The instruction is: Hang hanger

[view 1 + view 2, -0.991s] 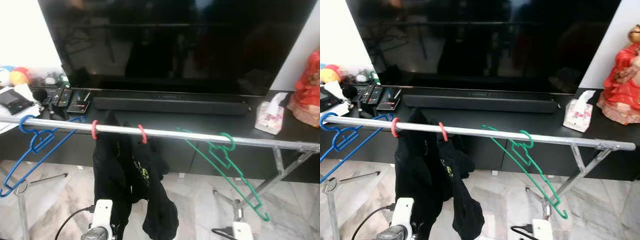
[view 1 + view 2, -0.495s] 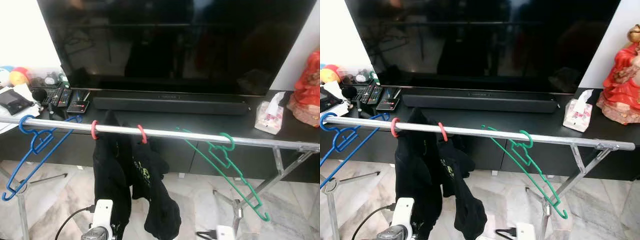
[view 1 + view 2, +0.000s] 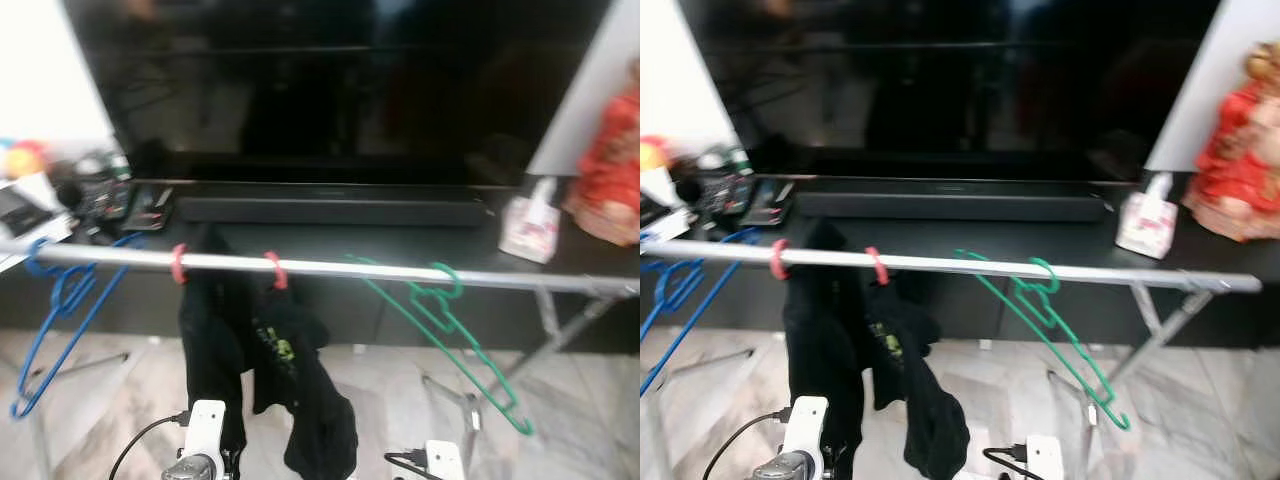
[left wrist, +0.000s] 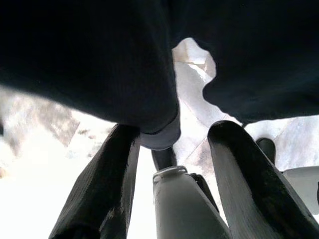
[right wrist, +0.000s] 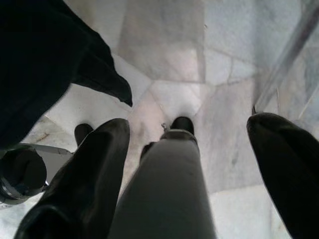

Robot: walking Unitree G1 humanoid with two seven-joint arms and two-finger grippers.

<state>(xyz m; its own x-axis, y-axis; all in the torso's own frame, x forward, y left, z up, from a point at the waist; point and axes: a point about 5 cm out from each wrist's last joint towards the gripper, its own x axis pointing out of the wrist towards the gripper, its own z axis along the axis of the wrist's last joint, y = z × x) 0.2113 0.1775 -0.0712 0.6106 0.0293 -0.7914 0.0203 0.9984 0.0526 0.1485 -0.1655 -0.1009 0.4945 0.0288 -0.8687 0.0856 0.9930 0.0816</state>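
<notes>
A silver rail (image 3: 340, 268) runs across in front of me. On it hang a blue hanger (image 3: 55, 305) at the left, a green hanger (image 3: 445, 310) right of the middle, and a black garment (image 3: 255, 365) on two red hooks (image 3: 178, 263). My left arm (image 3: 205, 440) and right arm (image 3: 441, 460) sit low, under the rail. In the left wrist view my left gripper (image 4: 174, 130) is open just below the garment's (image 4: 99, 59) hem. My right gripper (image 5: 194, 122) is open over the marble floor, with nothing between its fingers.
Behind the rail stand a large black TV (image 3: 330, 90) and a soundbar (image 3: 330, 210) on a low black cabinet. On it are remotes (image 3: 110, 200) at the left, a tissue pack (image 3: 530, 225) and a red figurine (image 3: 610, 170) at the right. The rail's folding legs (image 3: 560, 340) stand on marble floor.
The whole picture has blurred and shifted a little, so the camera is moving. My right arm's white wrist has slid left along the bottom edge. The hangers stay on the rail.
</notes>
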